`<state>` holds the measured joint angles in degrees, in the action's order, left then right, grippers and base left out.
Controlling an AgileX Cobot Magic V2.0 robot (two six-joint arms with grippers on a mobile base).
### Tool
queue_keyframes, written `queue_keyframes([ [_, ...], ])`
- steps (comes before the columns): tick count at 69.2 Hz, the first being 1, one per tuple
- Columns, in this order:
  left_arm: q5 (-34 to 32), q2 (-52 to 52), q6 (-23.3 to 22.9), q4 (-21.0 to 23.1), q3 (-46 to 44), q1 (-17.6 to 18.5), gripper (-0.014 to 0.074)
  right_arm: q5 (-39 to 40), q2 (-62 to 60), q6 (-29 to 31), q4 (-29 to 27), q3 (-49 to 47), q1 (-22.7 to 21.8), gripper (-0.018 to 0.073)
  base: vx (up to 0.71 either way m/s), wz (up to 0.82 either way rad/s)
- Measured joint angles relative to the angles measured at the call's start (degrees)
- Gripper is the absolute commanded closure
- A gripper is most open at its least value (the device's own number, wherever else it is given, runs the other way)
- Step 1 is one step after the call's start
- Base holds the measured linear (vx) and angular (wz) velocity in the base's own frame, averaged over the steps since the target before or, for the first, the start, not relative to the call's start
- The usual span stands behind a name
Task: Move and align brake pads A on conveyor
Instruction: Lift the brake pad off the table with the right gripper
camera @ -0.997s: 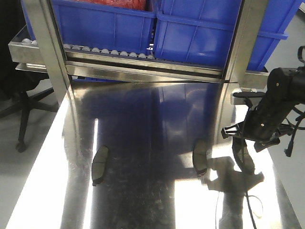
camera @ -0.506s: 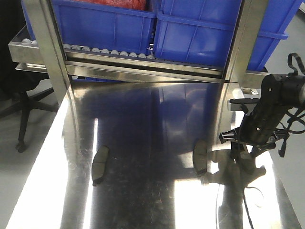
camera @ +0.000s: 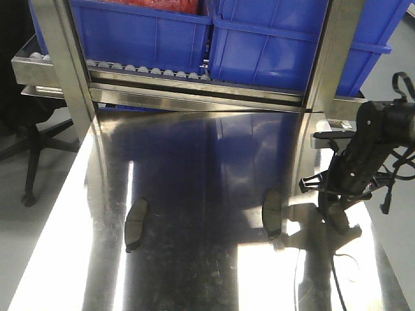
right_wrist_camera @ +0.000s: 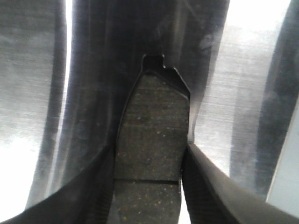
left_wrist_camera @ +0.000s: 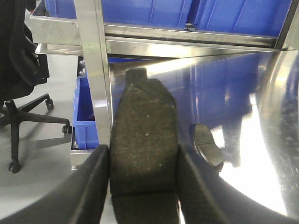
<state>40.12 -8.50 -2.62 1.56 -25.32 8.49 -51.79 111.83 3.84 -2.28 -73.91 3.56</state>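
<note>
Right pincer (right_wrist_camera: 149, 161) lower, brake pad (right_wrist_camera: 152, 116) between jaws

On the tabletop (camera: 194, 272) you have two of the brake pads A lying well apart: the left pad (camera: 136, 223) and the centre-right pad (camera: 272, 214). Further right, near the tabletop's right edge, the right claw (camera: 337, 197) has a third pad (camera: 338, 219) pinched between its fingers. The left claw (left_wrist_camera: 142, 158) grips a fourth pad (left_wrist_camera: 142, 116) the same way. Behind the tabletop stands the roller rack (camera: 194, 91), with bins (camera: 142, 32) on it. A chair (camera: 32, 129) stands on the floor to your left.
</note>
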Motion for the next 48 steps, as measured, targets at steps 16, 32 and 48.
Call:
queue_keyframes([
  [16,0.0,0.0,0.0,0.0,0.0,0.0,0.0602,4.7,-10.2,1.71,-5.75,7.26,-5.1,0.0568,0.0,0.0],
  [32,0.0,0.0,0.0,0.0,0.0,0.0,0.0602,6.49,-23.94,6.49,-6.47,14.77,-7.03,0.0564,0.0,0.0],
  [48,0.0,0.0,0.0,0.0,0.0,0.0,0.0602,10.2,-42.26,6.97,-6.82,22.88,-6.98,0.0564,0.0,0.0],
])
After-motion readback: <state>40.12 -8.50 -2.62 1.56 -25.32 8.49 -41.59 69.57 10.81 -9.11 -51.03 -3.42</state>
